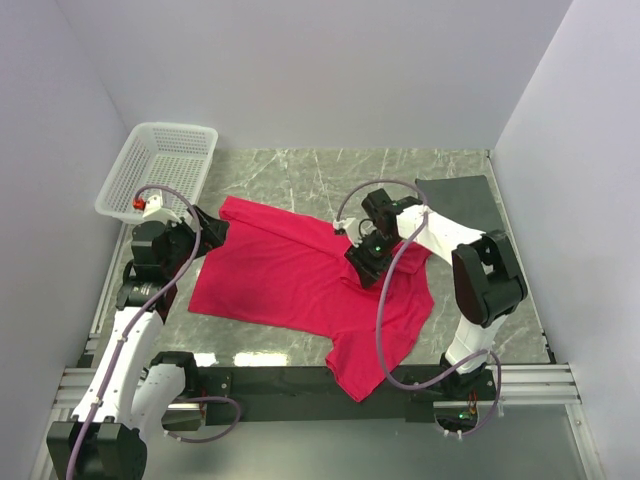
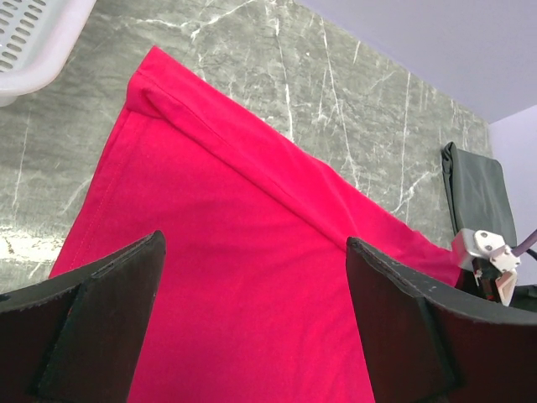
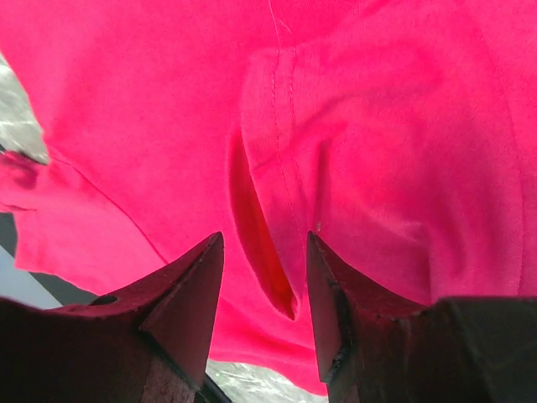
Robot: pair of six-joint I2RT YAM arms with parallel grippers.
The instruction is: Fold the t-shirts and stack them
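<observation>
One crimson-red t-shirt (image 1: pixel 290 275) lies spread on the marble table, with a fold along its far edge and a sleeve hanging toward the near edge. My left gripper (image 1: pixel 215 232) hovers over the shirt's far left corner. In the left wrist view it (image 2: pixel 254 243) is wide open and empty, with flat red fabric (image 2: pixel 235 252) below. My right gripper (image 1: pixel 360 262) is low over the shirt's middle right. In the right wrist view it (image 3: pixel 262 243) is open, with its fingers either side of a raised fold with a stitched hem (image 3: pixel 281 210).
A white mesh basket (image 1: pixel 165 160) stands at the far left, its rim also in the left wrist view (image 2: pixel 33 71). A folded dark t-shirt lies at the far right and shows in the left wrist view (image 2: pixel 478 193). White walls enclose the table.
</observation>
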